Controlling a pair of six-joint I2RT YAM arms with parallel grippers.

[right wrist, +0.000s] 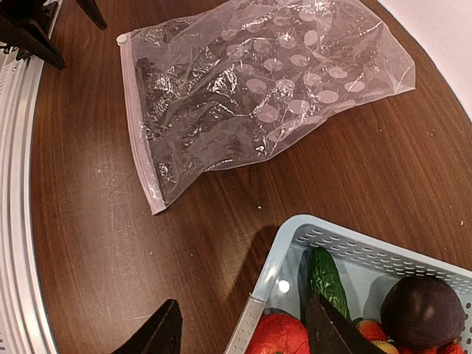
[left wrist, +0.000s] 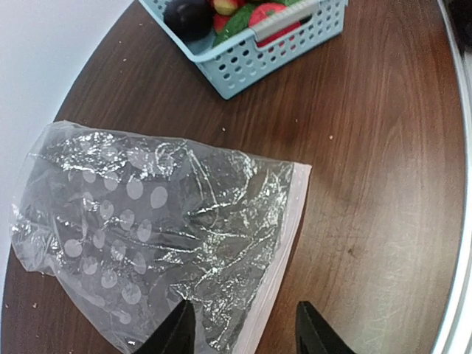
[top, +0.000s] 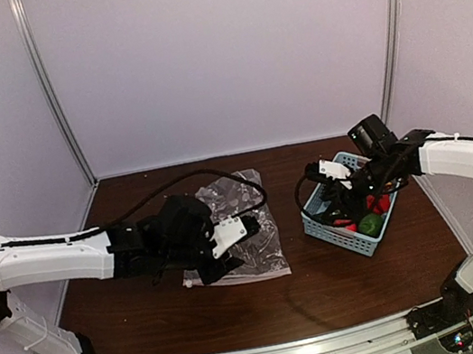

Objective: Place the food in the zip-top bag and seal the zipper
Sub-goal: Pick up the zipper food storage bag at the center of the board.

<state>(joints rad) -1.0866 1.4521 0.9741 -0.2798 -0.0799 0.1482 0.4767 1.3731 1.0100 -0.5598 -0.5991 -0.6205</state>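
The clear dotted zip-top bag [top: 245, 217] lies flat on the table, empty, with its whitish zipper [left wrist: 286, 247] along the near edge. My left gripper [left wrist: 247, 333] is open and empty well above the bag's zipper edge, one finger over the plastic, the other over bare wood; it also shows in the top view [top: 225, 257]. The food lies in the light-blue basket [right wrist: 271, 274]: green cucumber [right wrist: 324, 276], dark purple eggplant [right wrist: 420, 310], red tomato [right wrist: 276, 335]. My right gripper [right wrist: 243, 335] is open and empty, above the basket's near-left wall; it also shows in the top view [top: 329, 181].
The basket [top: 343, 236] stands at the right of the brown table, about a hand's width from the bag. A black cable [top: 218, 176] loops over the bag's far side. White walls enclose the table; a metal rail [top: 277, 353] runs along the near edge.
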